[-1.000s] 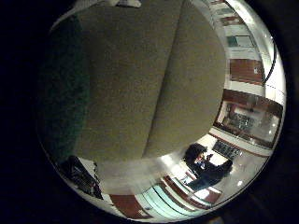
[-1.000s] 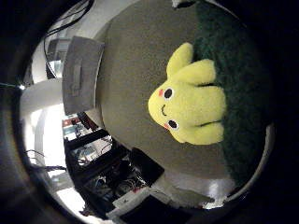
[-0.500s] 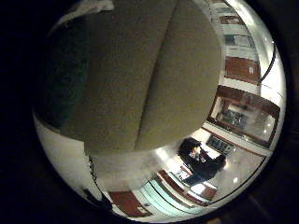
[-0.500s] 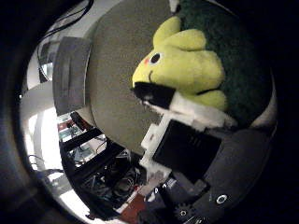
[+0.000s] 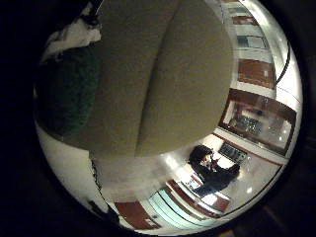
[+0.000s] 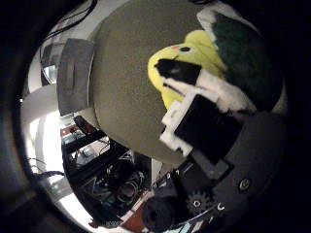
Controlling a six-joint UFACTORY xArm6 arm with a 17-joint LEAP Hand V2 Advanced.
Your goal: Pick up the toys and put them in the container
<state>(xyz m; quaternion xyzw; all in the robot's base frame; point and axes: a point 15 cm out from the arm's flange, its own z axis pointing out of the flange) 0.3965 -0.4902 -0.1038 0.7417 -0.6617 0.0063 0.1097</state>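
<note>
Thumb side palm view: yellow plush toy (image 6: 167,68) on tan round table (image 6: 121,97).

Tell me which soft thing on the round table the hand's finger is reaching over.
The yellow plush toy, bright with a red cheek spot; the dark green soft thing beside it is right under the hand.

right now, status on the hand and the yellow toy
Hand curling around dark green soft thing, black fingertip in front of yellow plush toy's face. Toy lies on the tan round surface beside a dark green item. Nothing in the way.
</note>
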